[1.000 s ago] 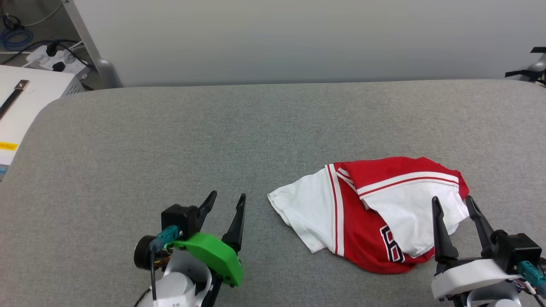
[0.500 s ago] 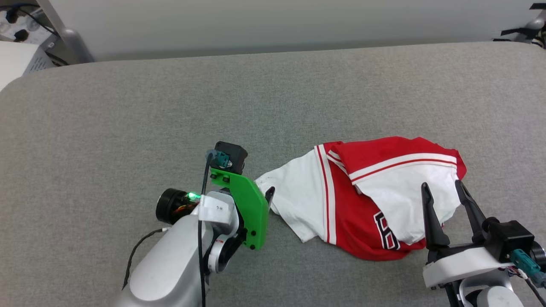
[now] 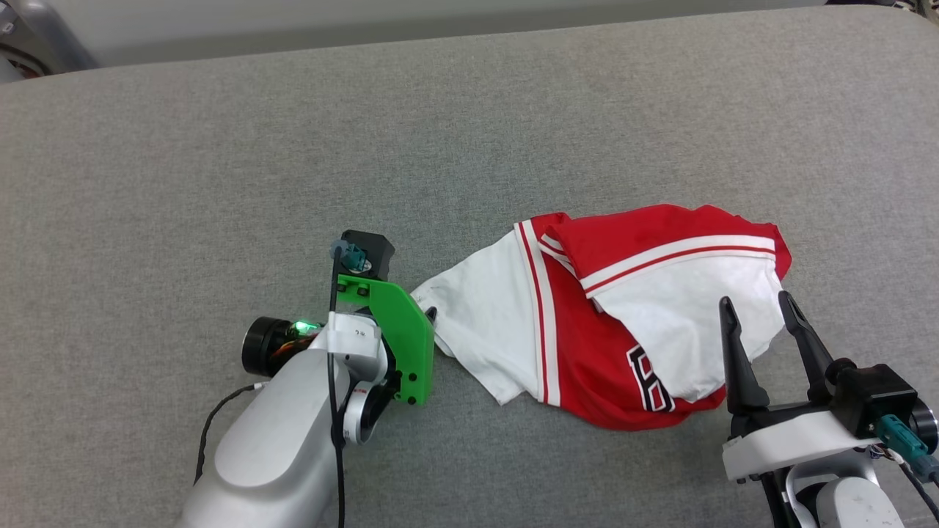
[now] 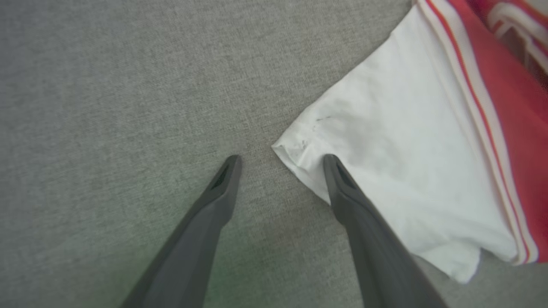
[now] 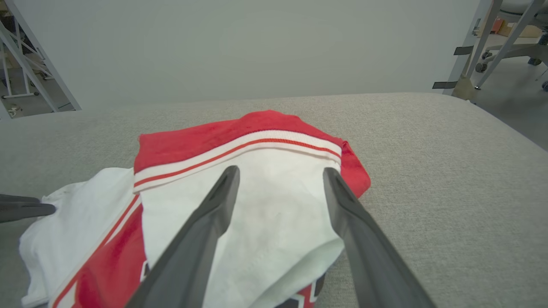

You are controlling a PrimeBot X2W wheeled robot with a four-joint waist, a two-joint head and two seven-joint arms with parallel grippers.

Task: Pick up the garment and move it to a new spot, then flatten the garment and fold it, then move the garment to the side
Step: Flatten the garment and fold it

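- The left gripper, jaws spread, has swung in from its rest pose to the white sleeve corner of the garment. One finger is over the cloth and the other over bare worktop.
- This looks like the set-up for the pick-up pinch; nothing is gripped yet.
- The right gripper, also spread, still hovers at the other sleeve.
- The garment lies crumpled on the worktop's right half, doubled over its own lettering. Its thin, flat edge may slip the fingers.
- The pale wall stands well clear.
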